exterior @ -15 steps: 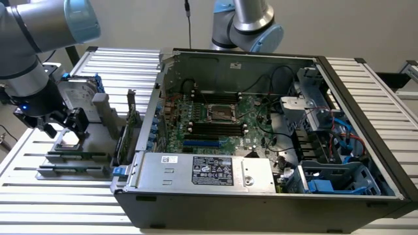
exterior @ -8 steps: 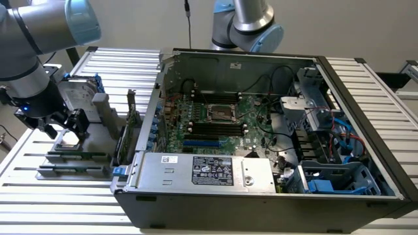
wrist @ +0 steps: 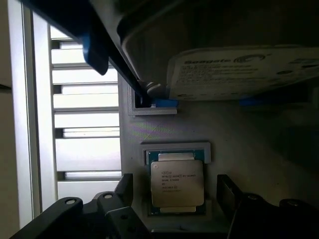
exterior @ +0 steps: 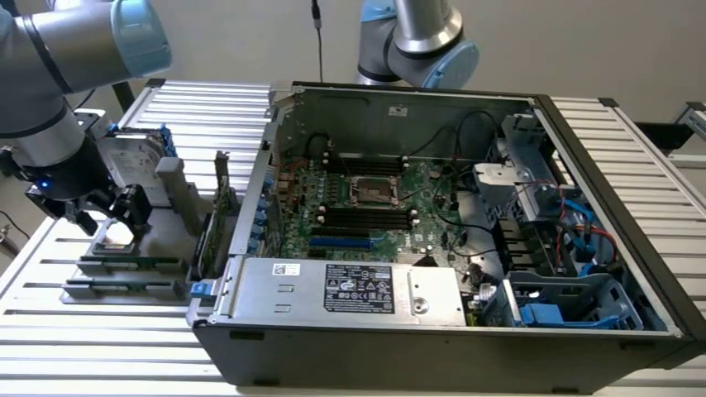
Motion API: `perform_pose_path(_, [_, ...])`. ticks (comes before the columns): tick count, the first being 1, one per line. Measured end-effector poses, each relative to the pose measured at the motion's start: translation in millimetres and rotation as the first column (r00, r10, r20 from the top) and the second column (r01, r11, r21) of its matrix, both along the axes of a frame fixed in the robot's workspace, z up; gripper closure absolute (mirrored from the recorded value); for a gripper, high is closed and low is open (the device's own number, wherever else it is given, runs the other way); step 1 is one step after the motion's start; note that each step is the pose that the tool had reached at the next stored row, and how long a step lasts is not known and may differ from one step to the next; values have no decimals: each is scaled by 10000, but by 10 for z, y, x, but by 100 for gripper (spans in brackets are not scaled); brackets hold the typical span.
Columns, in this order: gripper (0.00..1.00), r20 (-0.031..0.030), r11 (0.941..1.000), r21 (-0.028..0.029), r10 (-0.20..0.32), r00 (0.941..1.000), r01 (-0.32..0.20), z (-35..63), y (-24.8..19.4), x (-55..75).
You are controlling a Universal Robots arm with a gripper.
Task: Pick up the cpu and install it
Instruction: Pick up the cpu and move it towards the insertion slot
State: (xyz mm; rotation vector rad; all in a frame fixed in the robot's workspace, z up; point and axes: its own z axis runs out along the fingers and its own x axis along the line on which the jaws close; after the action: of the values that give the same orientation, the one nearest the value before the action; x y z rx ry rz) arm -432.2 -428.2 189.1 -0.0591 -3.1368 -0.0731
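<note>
1. The hand (exterior: 109,222) hangs at the exterior view's left edge, about mid-height, over a grey holder tray (exterior: 165,231) that sits on the slatted worktop (exterior: 111,339).
2. Its jaws stand wide apart and grip nothing.
3. The cpu (exterior: 115,240) lies flat in a recess of that tray, directly under the hand.
4. In the wrist view the cpu (wrist: 177,183) shows its silvery printed top. One dark finger (wrist: 124,189) stands at each of two opposite sides, and a strip of bare tray (wrist: 259,139) separates chip and finger on both sides, so nothing touches.
5. A hard drive (exterior: 132,157) with blue rails rises from the same tray just beyond the cpu, toward the exterior view's upper left. Its white label (wrist: 239,69) faces the wrist camera.
6. The open computer case (exterior: 441,339) stands at the centre and right of the exterior view. Its motherboard socket (exterior: 369,192) is well apart from the cpu.
</note>
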Motion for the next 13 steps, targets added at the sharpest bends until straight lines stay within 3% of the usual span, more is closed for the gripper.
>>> perform_pose_path(13, [23, -1, 10000, 0, 0, 10000, 0, -38, 0, 4])
